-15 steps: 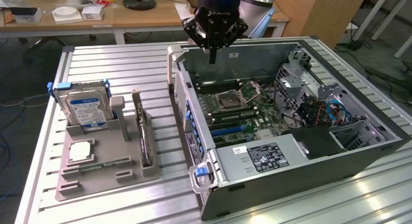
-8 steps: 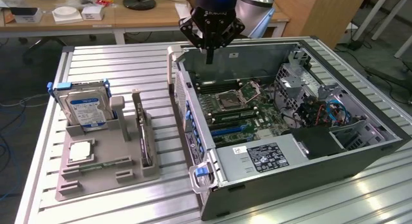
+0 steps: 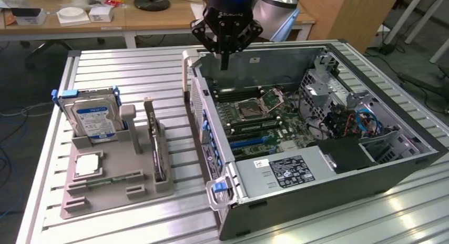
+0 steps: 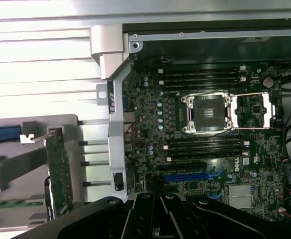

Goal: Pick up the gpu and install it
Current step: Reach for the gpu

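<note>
Gpu [image 4: 59, 174] board dark green. Hard drive [image 3: 94, 120] label blue and white; holder [image 3: 105, 201] grey. Table [image 3: 140, 81] silver, ribbed.

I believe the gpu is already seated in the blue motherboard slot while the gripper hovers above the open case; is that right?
Not quite. The exterior view shows the gpu standing upright in the grey holder on the table beside the case, and the blue slot is empty. The gripper does hover above the open case.

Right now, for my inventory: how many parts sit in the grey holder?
4: hard drive upright at the far end, gpu on edge beside the case, square chip flat in the middle, memory stick nearest the camera. Others may be hidden.
</note>
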